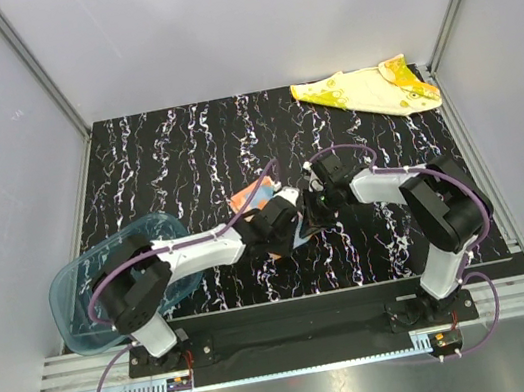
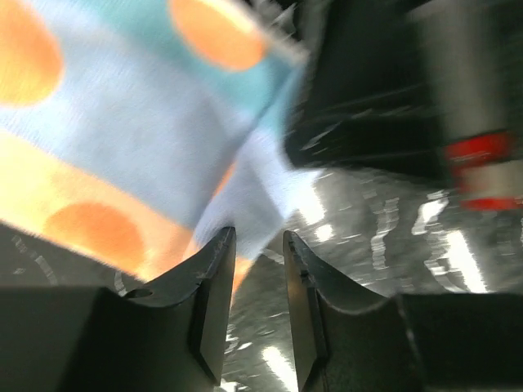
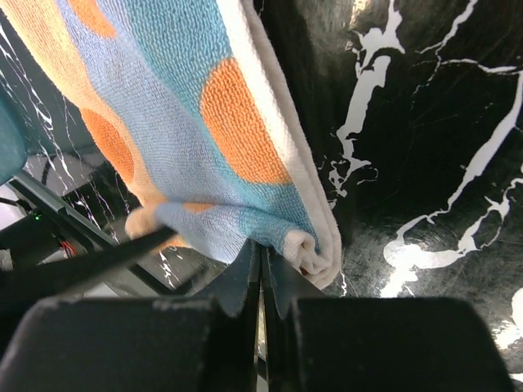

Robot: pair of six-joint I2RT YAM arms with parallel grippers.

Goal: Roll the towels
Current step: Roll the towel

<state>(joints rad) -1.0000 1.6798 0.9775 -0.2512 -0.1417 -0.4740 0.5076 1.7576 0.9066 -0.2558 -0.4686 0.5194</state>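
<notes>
A teal tray [image 1: 77, 300] overhangs the tabletop [image 1: 165, 162] at 8 o'clock. At centre, the left tool [image 2: 255, 238] stands slightly spread, a corner of the orange-pink towel [image 3: 204, 122] at its tips. The right tool [image 3: 261, 249], pressed together, pinches that towel's folded edge. The yellow towel [image 1: 365, 91] lies crumpled far out at 1 o'clock.

Bright, even light from overhead in the top view, sharp, with soft shadows under both arms. Motion-smeared above the left claw [image 2: 253, 245], orange-and-blue towel [image 2: 122, 122] included; white glare off the glossy table [image 2: 368, 269] beyond. Crisp weave just ahead of the right claw [image 3: 261, 265].
</notes>
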